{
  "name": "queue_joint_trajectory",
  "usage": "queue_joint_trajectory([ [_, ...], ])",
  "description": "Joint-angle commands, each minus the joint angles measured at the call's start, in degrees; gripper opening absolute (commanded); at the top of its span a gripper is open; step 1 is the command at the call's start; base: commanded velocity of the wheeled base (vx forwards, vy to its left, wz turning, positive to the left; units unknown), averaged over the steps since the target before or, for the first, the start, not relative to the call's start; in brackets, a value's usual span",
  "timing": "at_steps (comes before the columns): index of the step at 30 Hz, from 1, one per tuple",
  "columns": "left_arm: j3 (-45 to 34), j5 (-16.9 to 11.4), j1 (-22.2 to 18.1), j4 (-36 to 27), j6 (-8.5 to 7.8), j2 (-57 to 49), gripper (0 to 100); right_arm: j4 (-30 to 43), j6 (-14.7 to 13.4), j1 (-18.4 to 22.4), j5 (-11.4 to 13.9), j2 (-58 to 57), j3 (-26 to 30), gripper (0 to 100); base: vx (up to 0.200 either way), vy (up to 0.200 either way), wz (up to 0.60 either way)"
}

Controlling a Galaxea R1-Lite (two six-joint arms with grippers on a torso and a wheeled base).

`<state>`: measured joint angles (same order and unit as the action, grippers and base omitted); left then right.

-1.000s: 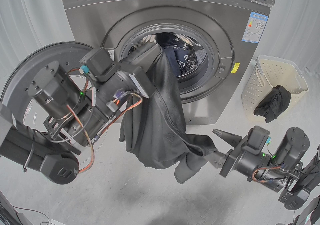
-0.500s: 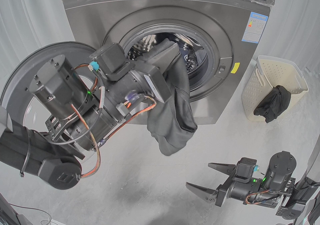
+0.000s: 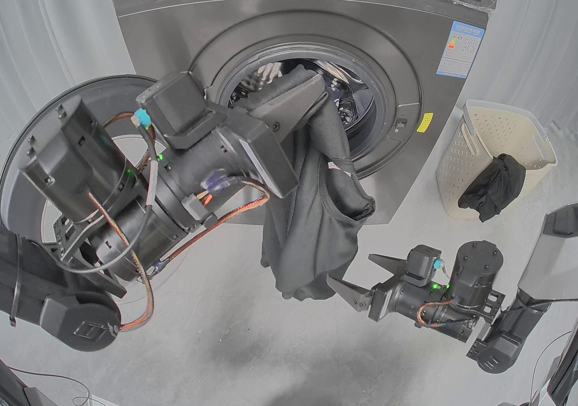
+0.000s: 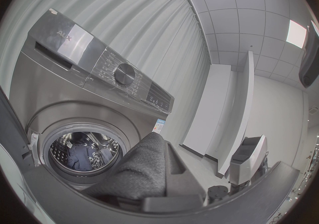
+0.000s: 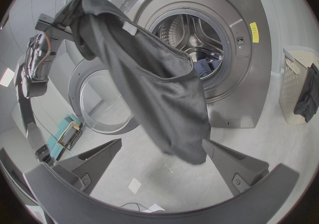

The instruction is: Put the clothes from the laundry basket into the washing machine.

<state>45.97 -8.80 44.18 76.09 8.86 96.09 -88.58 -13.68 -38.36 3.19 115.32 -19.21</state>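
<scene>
My left gripper (image 3: 301,101) is shut on the top of a dark grey garment (image 3: 313,208) and holds it at the mouth of the washing machine (image 3: 301,21). The cloth hangs down past the drum opening (image 3: 346,109), where dark blue clothes lie inside. In the left wrist view the garment (image 4: 143,171) wraps that gripper (image 4: 162,168). My right gripper (image 3: 355,277) is open, low and right of the garment's lower end. In the right wrist view the hem (image 5: 186,148) dangles between its spread fingers (image 5: 99,158).
The machine's round door (image 3: 102,91) stands swung open on the left, behind my left arm. A white laundry basket (image 3: 512,112) stands on the floor right of the machine, with a black garment (image 3: 495,185) draped over its rim. Bare grey floor lies in front.
The right gripper let go of the garment's lower end and dropped away, open. The left gripper carried the garment's top closer to the drum opening.
</scene>
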Motion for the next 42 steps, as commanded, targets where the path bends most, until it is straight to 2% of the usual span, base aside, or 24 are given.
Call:
queue_joint_trajectory([
  [1,-0.3,-0.5,0.2,-1.7,0.1,-3.3,0,-0.1,0.4,2.7,1.5,7.4,-8.0,100,0.0,0.0,0.0],
  [5,-1.0,-0.3,1.3,-1.7,0.1,-3.8,0,-0.1,0.4,1.9,1.7,10.3,-12.9,100,0.0,0.0,0.0],
  [10,-2.1,-0.3,1.2,-1.7,0.1,-4.1,0,-0.1,0.3,-0.8,2.3,10.8,-15.8,100,0.0,0.0,0.0],
  [19,-1.3,0.5,1.3,-1.8,0.1,-3.3,0,-0.1,0.6,-2.7,2.3,14.9,-22.5,100,0.0,0.0,0.0],
  [22,-0.7,0.6,1.3,-1.9,0.1,-3.0,0,-0.1,1.9,-2.6,2.3,17.6,-25.5,100,0.0,0.0,0.0],
  [30,0.9,1.2,1.2,-2.6,0.19,-3.3,0,-0.1,2.1,-0.4,1.1,23.8,-35.7,100,0.0,0.0,0.0],
  [33,0.9,1.9,1.1,-2.6,0.19,-3.4,0,-0.1,2.2,0.4,-0.4,24.5,-37.9,100,0.0,0.0,0.0],
  [36,1.3,1.9,1.0,-2.7,0.19,-3.4,0,-0.1,2.2,1.4,-0.6,24.6,-39.0,100,0.0,0.0,0.0],
  [37,1.6,1.9,1.0,-2.7,0.19,-3.4,0,-0.1,2.1,1.6,-0.6,24.6,-39.1,0,0.0,0.0,0.0],
  [42,1.5,2.0,0.5,-2.7,0.19,-3.6,0,-0.2,1.5,2.9,-0.6,23.8,-38.7,0,0.0,0.0,0.0],
])
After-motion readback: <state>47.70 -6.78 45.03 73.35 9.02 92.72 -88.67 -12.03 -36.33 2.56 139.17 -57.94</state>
